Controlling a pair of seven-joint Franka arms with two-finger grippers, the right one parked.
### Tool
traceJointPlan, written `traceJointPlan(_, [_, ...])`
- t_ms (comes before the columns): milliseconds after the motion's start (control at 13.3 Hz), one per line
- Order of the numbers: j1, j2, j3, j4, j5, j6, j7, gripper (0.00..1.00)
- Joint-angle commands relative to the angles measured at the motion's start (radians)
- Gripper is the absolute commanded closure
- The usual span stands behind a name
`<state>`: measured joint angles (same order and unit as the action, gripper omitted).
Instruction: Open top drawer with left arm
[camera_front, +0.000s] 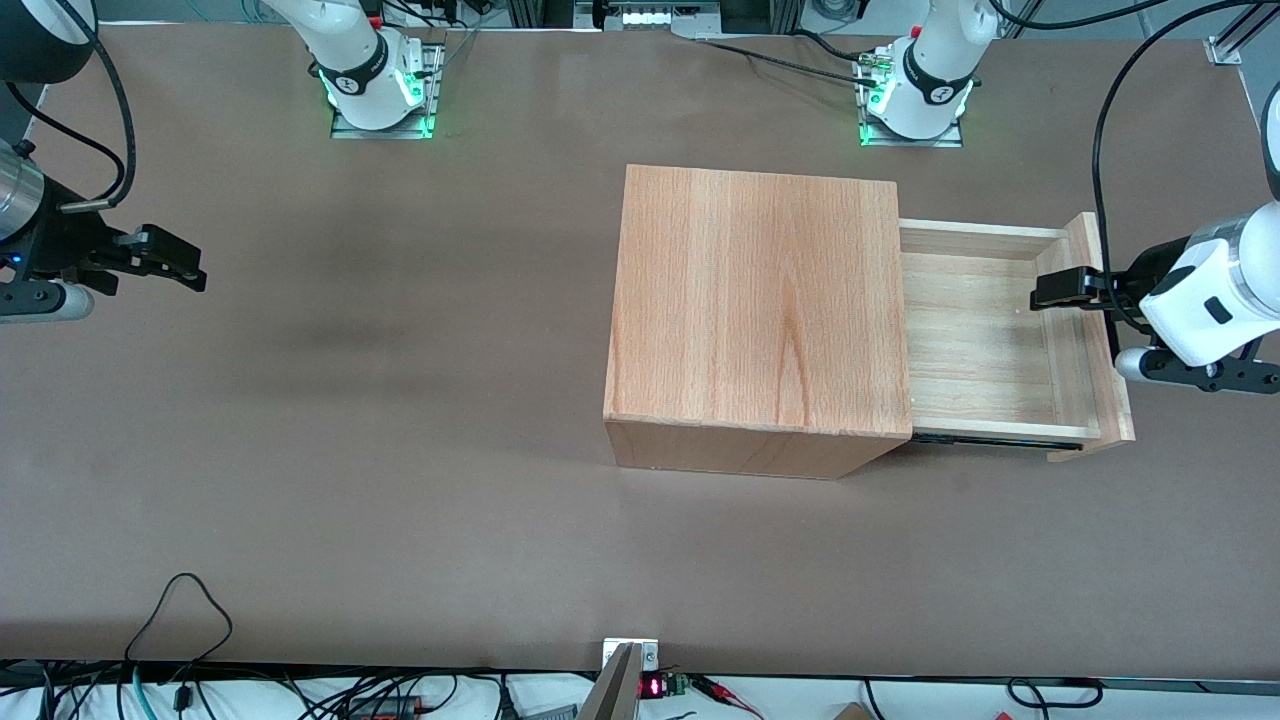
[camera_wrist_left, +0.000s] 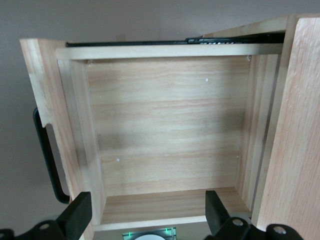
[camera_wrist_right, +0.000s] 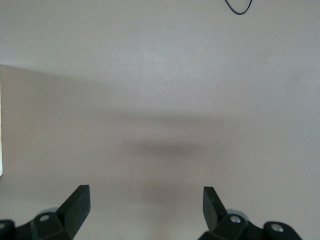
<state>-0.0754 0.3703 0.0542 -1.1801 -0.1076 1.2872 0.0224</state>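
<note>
The top drawer (camera_front: 980, 340) stands pulled well out of the wooden cabinet (camera_front: 755, 300), toward the working arm's end of the table, and its light-wood tray shows bare inside. The left arm (camera_front: 1200, 300) reaches in over the drawer's front panel (camera_front: 1095, 300). Its black gripper (camera_front: 1065, 290) hangs just above that panel and the tray's edge, open and holding nothing. In the left wrist view the gripper (camera_wrist_left: 147, 207) has its fingers (camera_wrist_left: 80, 215) spread wide above the drawer (camera_wrist_left: 165, 125). The slim black bar handle (camera_wrist_left: 47, 155) runs along the outside of the front panel (camera_wrist_left: 45, 100), apart from the fingers.
The cabinet (camera_wrist_left: 300, 125) sits on the brown table (camera_front: 400, 450), with a black slide rail (camera_front: 990, 438) showing under the drawer's near side. Two arm bases (camera_front: 915, 100) stand at the table's back edge. Cables (camera_front: 180, 620) lie at the front edge.
</note>
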Motion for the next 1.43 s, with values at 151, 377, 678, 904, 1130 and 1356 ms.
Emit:
traceJointPlan(151, [-0.008, -0.027, 0.015, -0.024, 0.022, -0.020, -0.007, 0.00])
traceJointPlan(377, [0.012, -0.121, 0.013, -0.187, 0.037, 0.191, -0.018, 0.00])
traceJointPlan(678, [0.040, -0.229, 0.013, -0.299, 0.026, 0.313, -0.009, 0.00])
traceJointPlan(904, [0.051, -0.251, 0.013, -0.325, 0.038, 0.294, -0.010, 0.00])
traceJointPlan(1130, [0.060, -0.281, 0.013, -0.364, 0.045, 0.299, -0.010, 0.00])
traceJointPlan(1356, [0.046, -0.281, 0.012, -0.354, 0.088, 0.291, -0.004, 0.00])
